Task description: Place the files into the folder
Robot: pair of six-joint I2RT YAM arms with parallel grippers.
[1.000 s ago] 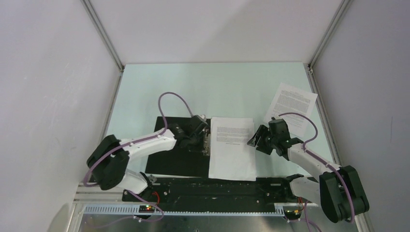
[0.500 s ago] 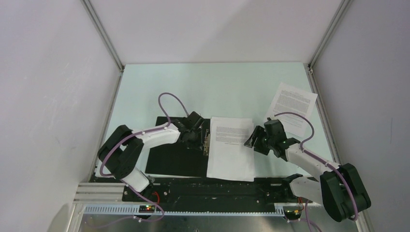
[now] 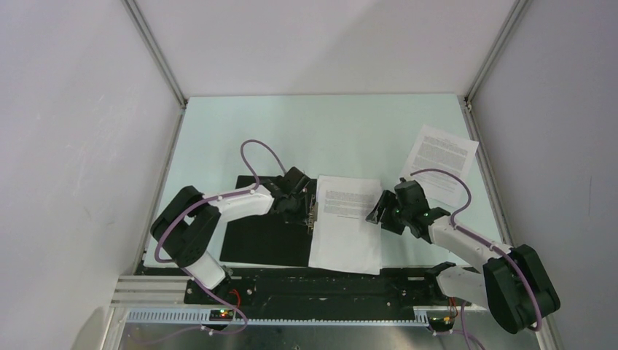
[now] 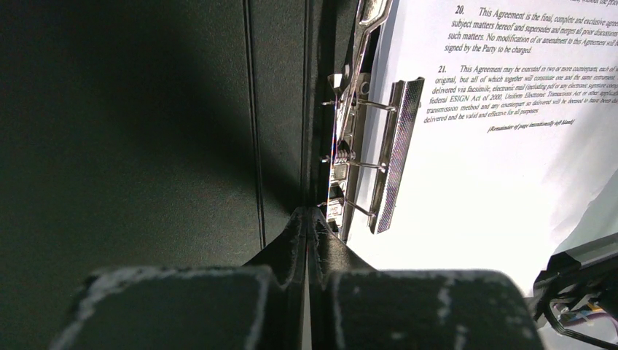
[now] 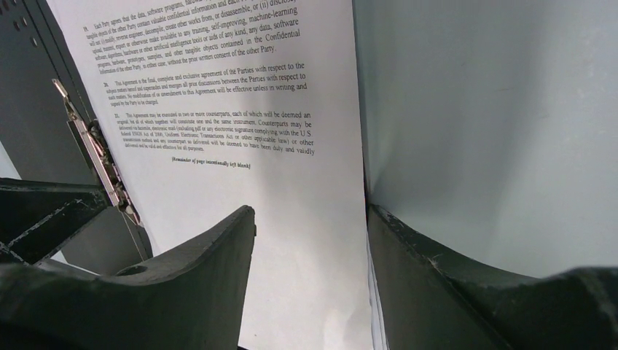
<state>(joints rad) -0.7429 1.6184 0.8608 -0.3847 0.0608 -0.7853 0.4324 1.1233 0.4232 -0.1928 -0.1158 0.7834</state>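
Just ahead of the left gripper point(image 4: 307, 219), whose fingers are pressed together, the metal clip point(image 4: 386, 157) of the folder point(image 3: 262, 237) is found; the folder lies open, black side up. Between the parted fingers of the right gripper point(image 5: 310, 215) the right edge of the files point(image 5: 240, 182) is seen. A further sheet point(image 3: 440, 163), well beyond that gripper, is recorded only from above.

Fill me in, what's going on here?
A flat folder, black inside, lies open; white printed paper sheets lie just right of its metal clip. The left arm, jaws shut, sits at that clip. The right arm has open jaws straddling the sheets' right edge. Another printed sheet lies far right.
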